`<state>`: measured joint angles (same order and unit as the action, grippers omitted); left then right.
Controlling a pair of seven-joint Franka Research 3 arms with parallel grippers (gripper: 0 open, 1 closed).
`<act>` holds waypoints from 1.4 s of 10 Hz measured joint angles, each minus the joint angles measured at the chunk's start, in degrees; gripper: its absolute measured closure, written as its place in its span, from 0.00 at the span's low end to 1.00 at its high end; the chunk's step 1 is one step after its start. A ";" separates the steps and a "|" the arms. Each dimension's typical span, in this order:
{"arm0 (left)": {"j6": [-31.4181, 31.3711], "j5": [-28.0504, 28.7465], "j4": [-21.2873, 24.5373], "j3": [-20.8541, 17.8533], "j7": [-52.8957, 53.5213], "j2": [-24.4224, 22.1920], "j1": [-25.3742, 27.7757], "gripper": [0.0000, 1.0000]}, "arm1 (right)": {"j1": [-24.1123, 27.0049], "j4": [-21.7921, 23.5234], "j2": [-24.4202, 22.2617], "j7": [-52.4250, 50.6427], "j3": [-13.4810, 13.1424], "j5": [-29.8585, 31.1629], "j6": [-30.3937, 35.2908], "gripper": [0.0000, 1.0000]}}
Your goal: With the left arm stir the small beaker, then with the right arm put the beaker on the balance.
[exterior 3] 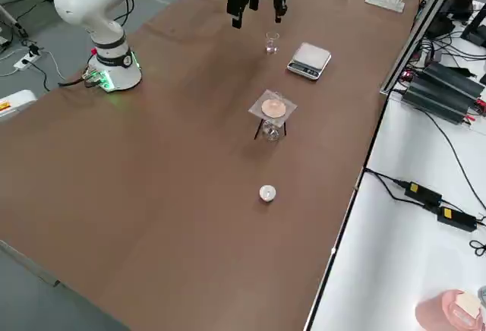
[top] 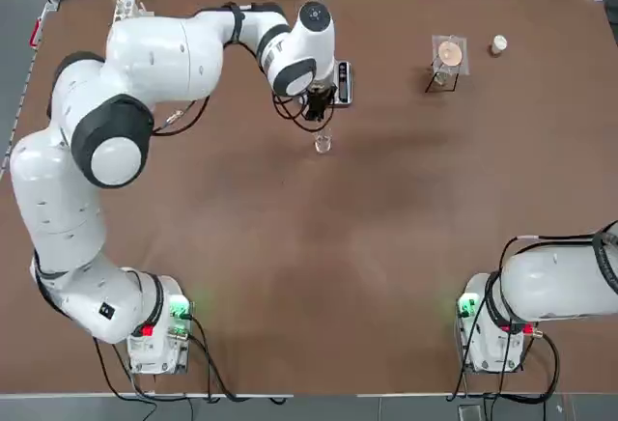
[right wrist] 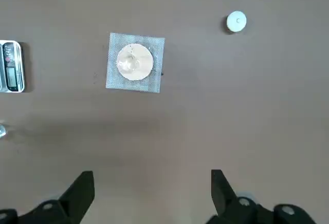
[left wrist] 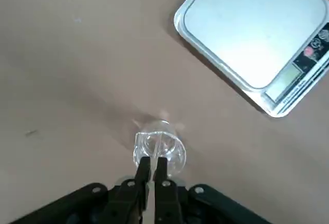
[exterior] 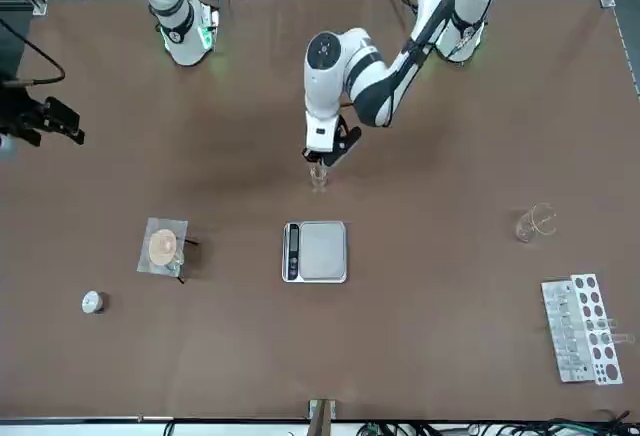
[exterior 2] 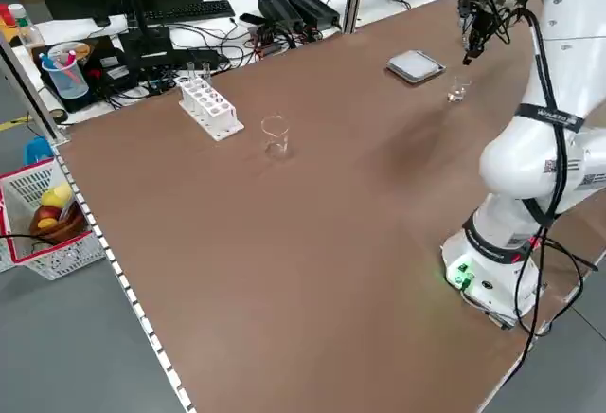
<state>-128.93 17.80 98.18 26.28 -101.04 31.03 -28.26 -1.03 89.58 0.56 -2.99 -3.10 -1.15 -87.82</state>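
Clear glass made the small beaker [left wrist: 159,149], which stood on the brown table [top: 386,247] near the scale [left wrist: 255,37]. The left gripper [left wrist: 151,170] hung right over it, jaws pinched shut on a thin glass rod [left wrist: 157,148] that dipped inside. The right gripper [right wrist: 151,188] waited far off, jaws wide open.

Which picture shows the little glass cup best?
The left wrist view: the small beaker fills the middle, right under the shut left gripper, which holds a thin rod. Top, front and side views show only a tiny clear speck.
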 joint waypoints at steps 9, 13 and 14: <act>1.92 0.00 -1.31 0.60 -0.44 0.22 -0.81 0.92 | 0.00 0.00 0.00 0.00 0.00 0.00 0.00 0.00; 2.10 -0.07 -2.50 0.50 -3.05 0.63 -0.79 0.92 | 0.07 0.00 0.00 0.00 -0.01 0.00 0.00 0.00; 2.10 -0.07 -2.49 0.41 -3.16 1.07 -0.78 0.92 | 0.08 0.00 0.00 0.00 -0.02 0.00 0.00 0.00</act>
<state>-126.83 17.72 95.68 26.69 -104.20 32.10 -29.04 -0.95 89.58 0.56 -2.99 -3.12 -1.15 -87.82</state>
